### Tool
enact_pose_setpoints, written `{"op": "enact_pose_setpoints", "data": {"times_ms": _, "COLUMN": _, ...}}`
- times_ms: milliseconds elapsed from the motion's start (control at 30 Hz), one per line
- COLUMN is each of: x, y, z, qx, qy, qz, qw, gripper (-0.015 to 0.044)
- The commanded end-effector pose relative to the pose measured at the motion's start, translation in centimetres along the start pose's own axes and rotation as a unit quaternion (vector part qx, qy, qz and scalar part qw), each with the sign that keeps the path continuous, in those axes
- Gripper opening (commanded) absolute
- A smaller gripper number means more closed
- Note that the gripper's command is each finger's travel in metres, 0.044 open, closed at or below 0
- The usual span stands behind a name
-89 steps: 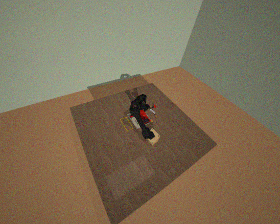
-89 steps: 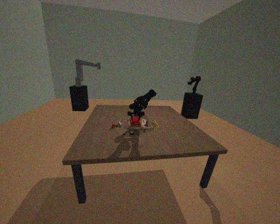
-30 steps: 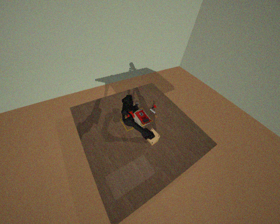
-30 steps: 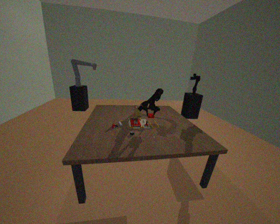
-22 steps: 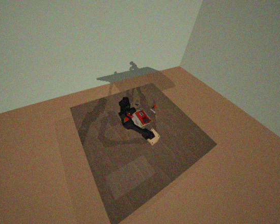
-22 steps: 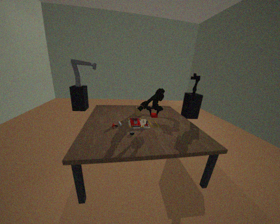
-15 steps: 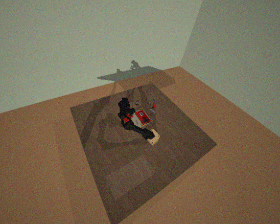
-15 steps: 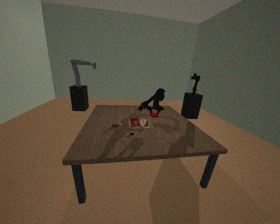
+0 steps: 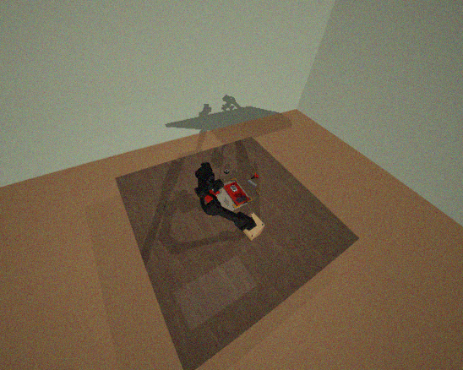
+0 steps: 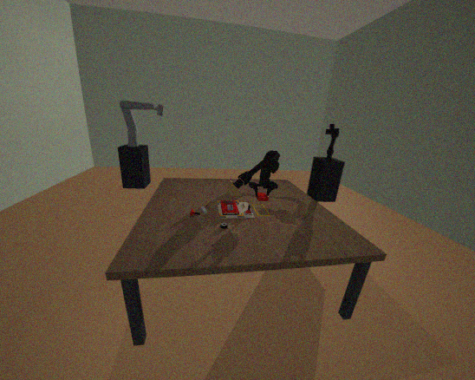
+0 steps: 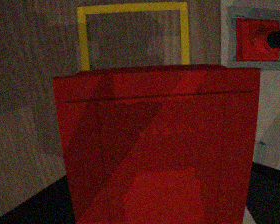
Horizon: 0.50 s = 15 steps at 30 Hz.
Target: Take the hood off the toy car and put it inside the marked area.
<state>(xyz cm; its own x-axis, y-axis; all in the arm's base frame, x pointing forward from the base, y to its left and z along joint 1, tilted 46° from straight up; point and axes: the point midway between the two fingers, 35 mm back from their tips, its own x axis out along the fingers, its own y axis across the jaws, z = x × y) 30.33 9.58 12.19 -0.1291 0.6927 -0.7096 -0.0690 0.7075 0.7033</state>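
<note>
Table (image 9: 280,258) (image 10: 192,253): one, brown, wood-grained.
Arm (image 9: 226,214) (image 10: 254,170): mine, black, reaching over the table.
Pale board (image 9: 226,202) (image 10: 244,206): one, flat, bearing red parts.
Base plate (image 9: 258,231): one, light tan, beneath my arm's foot.
Marked area (image 10: 263,215) (image 11: 133,7): one, yellow outline, beside the board.
Hood (image 9: 209,198) (image 10: 263,197) (image 11: 156,135): one, red, in my grip, outside the outline in the exterior view.
Gripper (image 9: 209,193) (image 10: 263,193) (image 11: 159,177): mine, fingers wide apart, clamped on the hood.
Small dark wheel-like piece (image 9: 226,171) (image 10: 224,226): one, on the table, apart from the board.
</note>
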Motion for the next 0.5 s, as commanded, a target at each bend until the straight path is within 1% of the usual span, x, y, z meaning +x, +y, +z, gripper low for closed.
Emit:
{"op": "enact_pose_setpoints", "data": {"times_ms": 0, "x": 0.5, "y": 0.0, "z": -0.2, "qx": 0.003, "qy": 0.002, "qz": 0.002, "qw": 1.0, "gripper": 0.0}}
{"op": "enact_pose_setpoints", "data": {"times_ms": 467, "x": 1.7, "y": 0.0, "z": -0.1, "qx": 0.003, "qy": 0.002, "qz": 0.002, "qw": 1.0, "gripper": 0.0}}
